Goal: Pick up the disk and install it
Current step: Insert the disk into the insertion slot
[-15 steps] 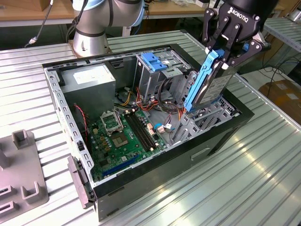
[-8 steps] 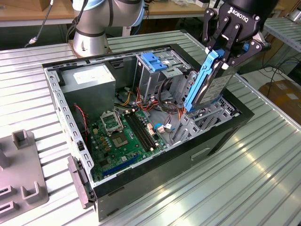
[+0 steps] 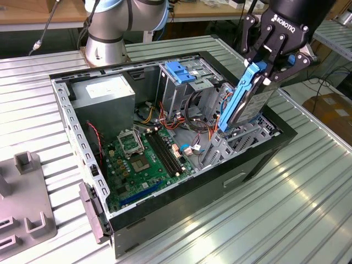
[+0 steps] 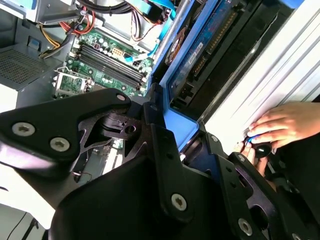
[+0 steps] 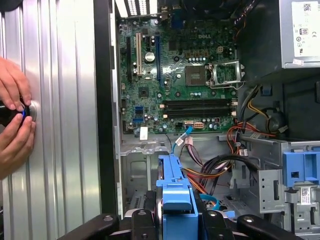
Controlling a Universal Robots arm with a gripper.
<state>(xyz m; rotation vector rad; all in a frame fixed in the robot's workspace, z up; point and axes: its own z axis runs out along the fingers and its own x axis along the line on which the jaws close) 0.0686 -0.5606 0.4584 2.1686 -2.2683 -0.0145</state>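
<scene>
My gripper (image 3: 268,67) is shut on the upper end of the disk (image 3: 248,103), a grey metal drive clipped in a bright blue carrier. The disk hangs tilted, nearly on edge, over the corner of the open computer case (image 3: 165,204) at the exterior view's right. Its lower end reaches down to the empty metal bay (image 3: 231,144) there. In the second wrist view the disk (image 4: 200,50) runs away from the black fingers (image 4: 159,131). The first wrist view looks down the blue carrier of the disk (image 5: 175,186), held by the gripper (image 5: 175,222).
Inside the case lie a green motherboard (image 3: 147,159), a power supply (image 3: 104,93), loose cables and a tall drive cage topped by a blue bracket (image 3: 179,71). A person's hands (image 5: 12,115) rest on the ribbed metal table (image 3: 286,214). A grey fixture (image 3: 22,212) sits at the exterior view's left.
</scene>
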